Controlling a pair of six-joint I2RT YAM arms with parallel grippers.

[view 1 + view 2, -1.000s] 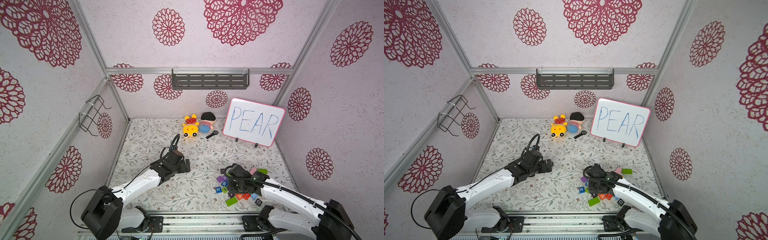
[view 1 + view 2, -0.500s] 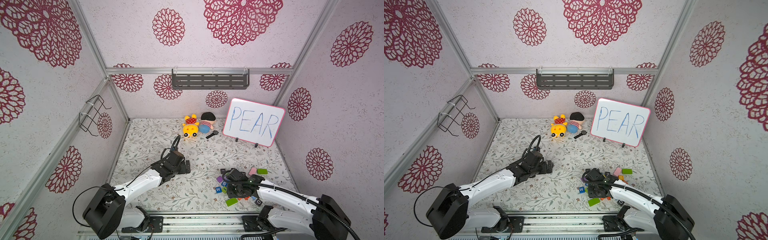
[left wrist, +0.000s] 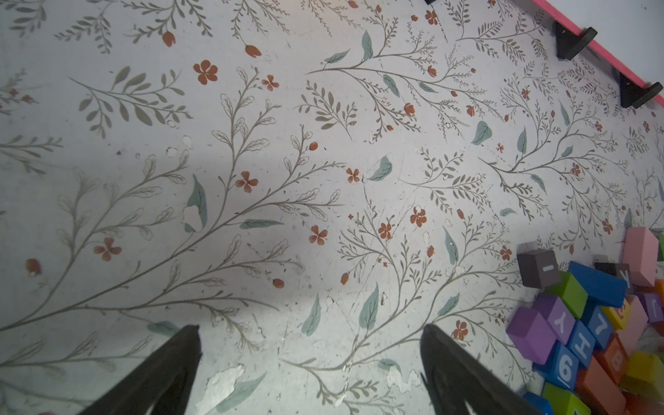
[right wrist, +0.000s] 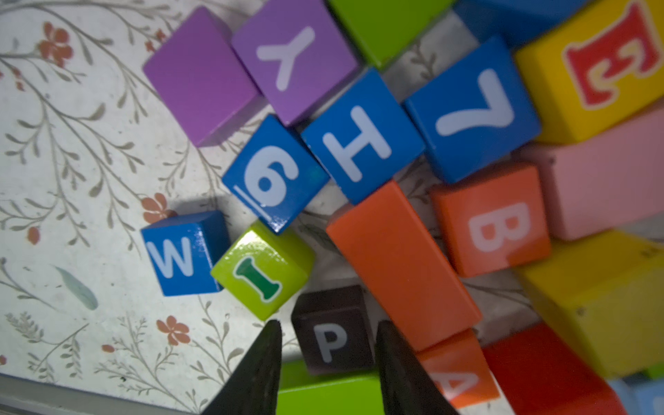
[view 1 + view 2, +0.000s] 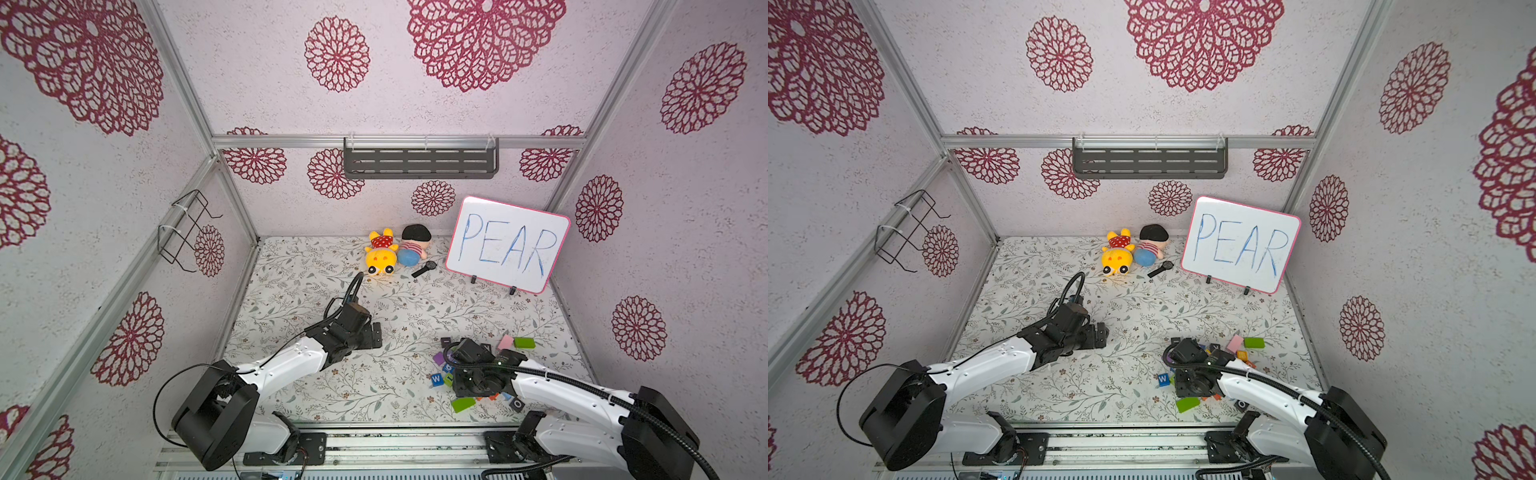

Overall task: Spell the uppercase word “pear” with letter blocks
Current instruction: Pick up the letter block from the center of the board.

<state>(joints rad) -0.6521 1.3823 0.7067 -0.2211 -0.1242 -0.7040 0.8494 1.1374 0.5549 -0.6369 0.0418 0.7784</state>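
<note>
Top views: right gripper [image 5: 478, 384] sits low over the block pile at lower right of the desk [image 5: 316, 291]; its fingers are hidden. Left gripper [image 5: 1100, 332] hovers mid-desk, well apart from the pile.

Left wrist: fingers [image 3: 172, 363] spread wide, nothing between, bare desk only.

Right wrist: fingers [image 4: 264, 363] narrowly parted, flanking the black P block [image 4: 332, 332] at bottom centre; contact unclear. Orange A block [image 4: 456, 373] just beside, yellow E block [image 4: 589, 68] upper right. P looks small, light, rigid, glossy-slick; best pinched on opposite flat sides.

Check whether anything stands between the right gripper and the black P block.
Nothing visible does. In the right wrist view the right gripper has a finger on each side of the black P block; the green I block and orange oblong block crowd its sides.
</note>
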